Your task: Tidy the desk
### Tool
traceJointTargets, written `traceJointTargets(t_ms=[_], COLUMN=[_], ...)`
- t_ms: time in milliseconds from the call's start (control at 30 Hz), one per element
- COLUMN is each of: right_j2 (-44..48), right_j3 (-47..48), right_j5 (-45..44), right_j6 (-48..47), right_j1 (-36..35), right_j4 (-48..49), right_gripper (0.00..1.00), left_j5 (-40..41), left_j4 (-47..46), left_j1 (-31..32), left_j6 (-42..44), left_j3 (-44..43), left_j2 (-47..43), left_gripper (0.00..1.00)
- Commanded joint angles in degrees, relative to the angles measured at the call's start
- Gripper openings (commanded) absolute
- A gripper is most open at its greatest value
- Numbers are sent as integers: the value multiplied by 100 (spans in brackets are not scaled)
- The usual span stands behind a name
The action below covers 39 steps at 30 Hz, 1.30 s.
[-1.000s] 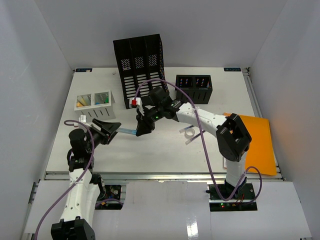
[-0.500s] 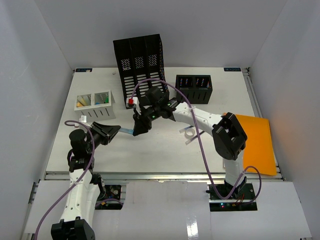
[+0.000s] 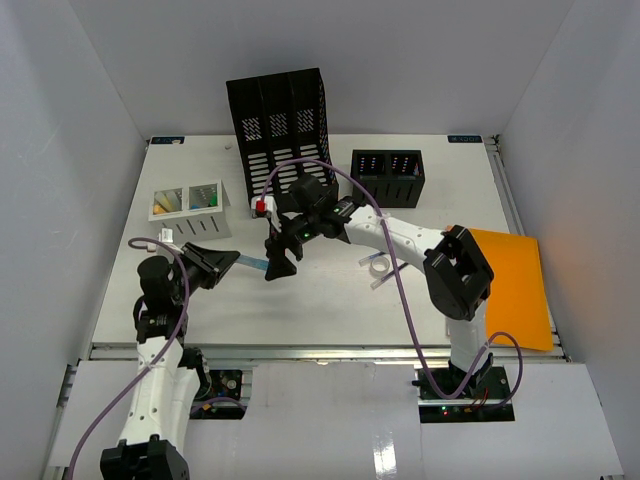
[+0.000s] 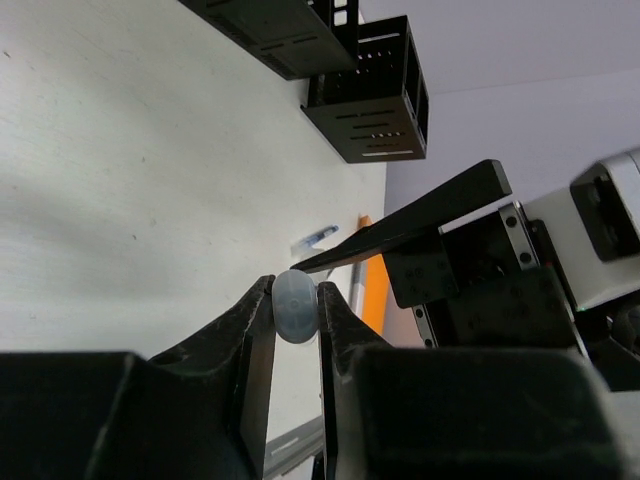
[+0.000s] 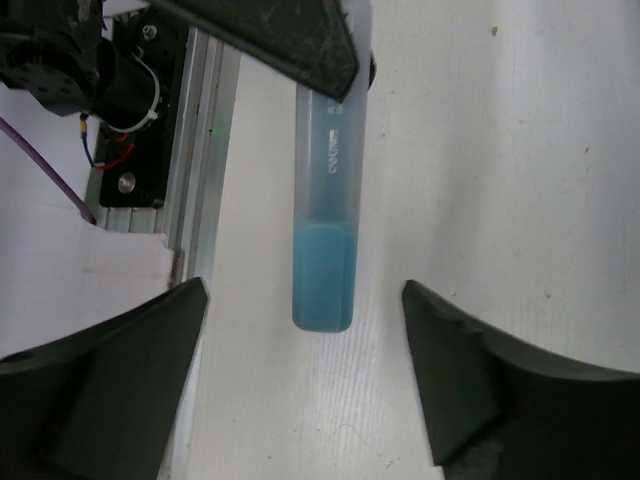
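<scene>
Left end effector [image 4: 295, 300] clamped on just one end of the clear blue-filled plastic tube [image 5: 325, 270], right end effector [image 5: 305, 285] spread apart around it. Short grip, so it might droop or slip out.

Counter [image 3: 300, 310]: matt white, smooth, faint specks. Rail [image 5: 205, 130] on its near edge: brushed silver metal. Tube [image 5: 325, 200]: translucent frosted plastic. Right gripper [image 5: 303, 295] jaws: matt black plastic, grainy. File rack [image 3: 280, 125]: black, perforated, semi-matt. Orange sheet [image 3: 520, 290]: matt, paper-like.
</scene>
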State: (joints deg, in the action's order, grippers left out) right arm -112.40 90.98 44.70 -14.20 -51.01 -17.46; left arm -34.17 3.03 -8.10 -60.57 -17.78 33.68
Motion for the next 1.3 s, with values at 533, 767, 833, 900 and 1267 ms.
traceJointTargets(t_ms=[533,767,833,900,1267], right_j2=[2814,3178,3198,3198,3260], right_j3=[-2843,-3184,-3284,-3341,-3359], right_j5=[721,582,658,695,754], right_j6=[-3350,-3838,-3910,-3958,-4029], right_j1=[1116,1431,1455,1465,1659], right_j4=[-1230,-1432,-1437,-1462,-1497], right_gripper=[90,90,90,90,90], left_j5=[3228,3704,3904,3952,3850], left_j4=[1626,1703,1655,1637,1372], left_j1=[-206,-631,-726,-795,-813], left_j6=[3528,4098,4180,4228,4340], left_j3=[-3883,-4960,-5220,-5344,-5268], left_j2=[2607,3576,3818,4014,4645], left_gripper=[4,5,5,5,6])
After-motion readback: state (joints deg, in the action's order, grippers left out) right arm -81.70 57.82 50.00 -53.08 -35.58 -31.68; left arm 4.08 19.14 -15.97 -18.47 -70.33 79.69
